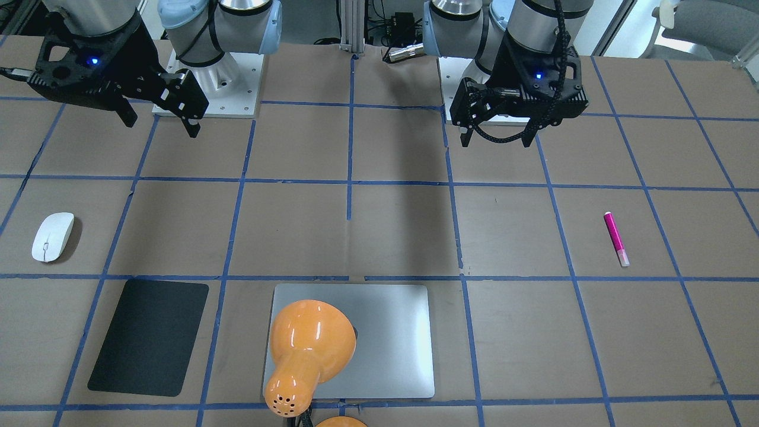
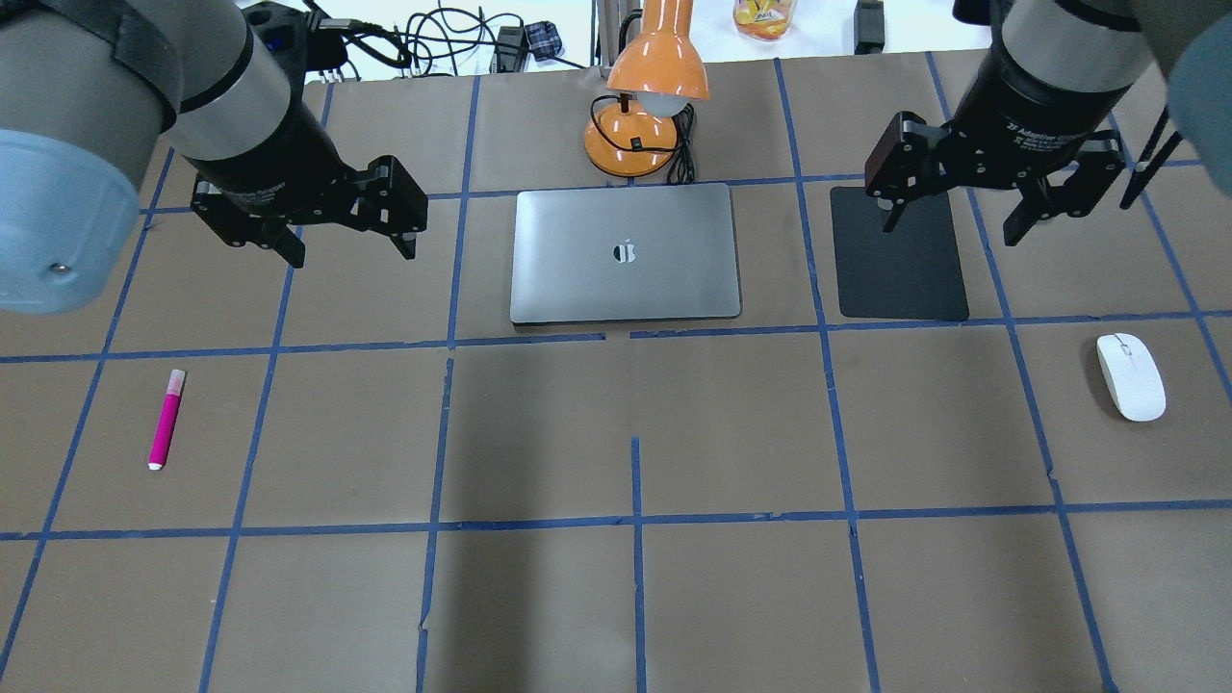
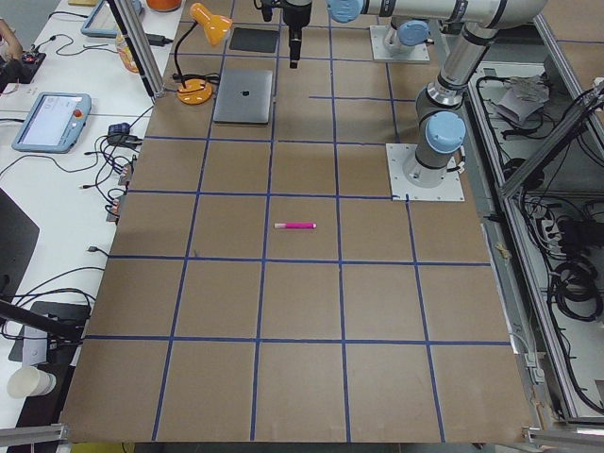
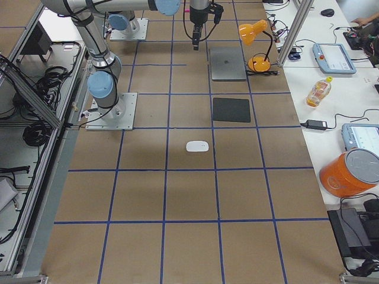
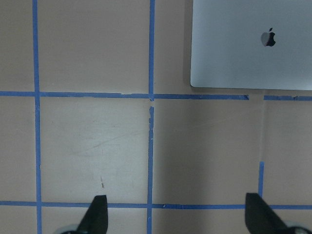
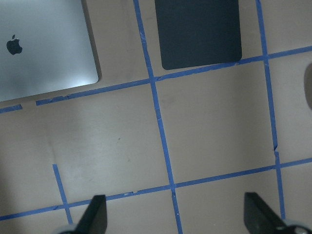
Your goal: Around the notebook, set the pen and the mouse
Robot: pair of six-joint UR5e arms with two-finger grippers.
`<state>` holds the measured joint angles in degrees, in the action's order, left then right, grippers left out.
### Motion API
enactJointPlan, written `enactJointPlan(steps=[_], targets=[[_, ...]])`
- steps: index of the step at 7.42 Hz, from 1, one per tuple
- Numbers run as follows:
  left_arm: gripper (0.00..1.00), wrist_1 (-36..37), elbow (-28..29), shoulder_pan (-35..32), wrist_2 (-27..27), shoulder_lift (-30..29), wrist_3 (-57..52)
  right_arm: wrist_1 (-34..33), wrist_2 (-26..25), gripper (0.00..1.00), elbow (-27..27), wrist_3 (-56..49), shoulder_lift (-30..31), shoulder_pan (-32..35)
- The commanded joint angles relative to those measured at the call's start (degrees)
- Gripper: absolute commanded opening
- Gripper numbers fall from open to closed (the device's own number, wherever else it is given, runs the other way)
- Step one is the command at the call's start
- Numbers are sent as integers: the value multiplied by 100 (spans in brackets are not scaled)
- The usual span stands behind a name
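Observation:
The silver-grey notebook [image 2: 577, 279] lies closed at the table's far middle. A magenta pen [image 2: 166, 420] with a pale cap lies flat at the left, well apart from it. Far right, the white mouse [image 2: 1131, 376] rests on the brown table cover. My left gripper [image 2: 351, 252] hangs open and empty above the table, left of the notebook and beyond the pen. Over the bare cover short of the black mat my right gripper [image 2: 953, 231] hovers open and empty, left of the mouse. The left wrist view shows the notebook's corner [image 5: 243, 58] ahead of the open fingers [image 5: 97, 214].
A thin black mat [image 2: 905, 279] lies right of the notebook. An orange desk lamp [image 2: 645, 96] stands just behind the notebook, its shade leaning over the notebook's far edge [image 1: 308, 350]. Blue tape lines grid the brown cover. Cables and a bottle sit beyond the table's far edge.

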<state>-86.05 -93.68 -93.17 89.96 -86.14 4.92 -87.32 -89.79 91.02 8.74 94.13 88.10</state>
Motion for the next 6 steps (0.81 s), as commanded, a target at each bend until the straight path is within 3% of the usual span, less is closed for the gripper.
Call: enactJointPlan(steps=[1,5,6], targets=[[100,0,-2,0,-5,18,0,-4,-12,100,-5,5,0,-4],[100,70,-45,26,12,19,-139,13,-91,100,3,-74,-44,-48],[100,114,-124,322,21,1,-767,4,-108,100,12,-74,-140,-230]])
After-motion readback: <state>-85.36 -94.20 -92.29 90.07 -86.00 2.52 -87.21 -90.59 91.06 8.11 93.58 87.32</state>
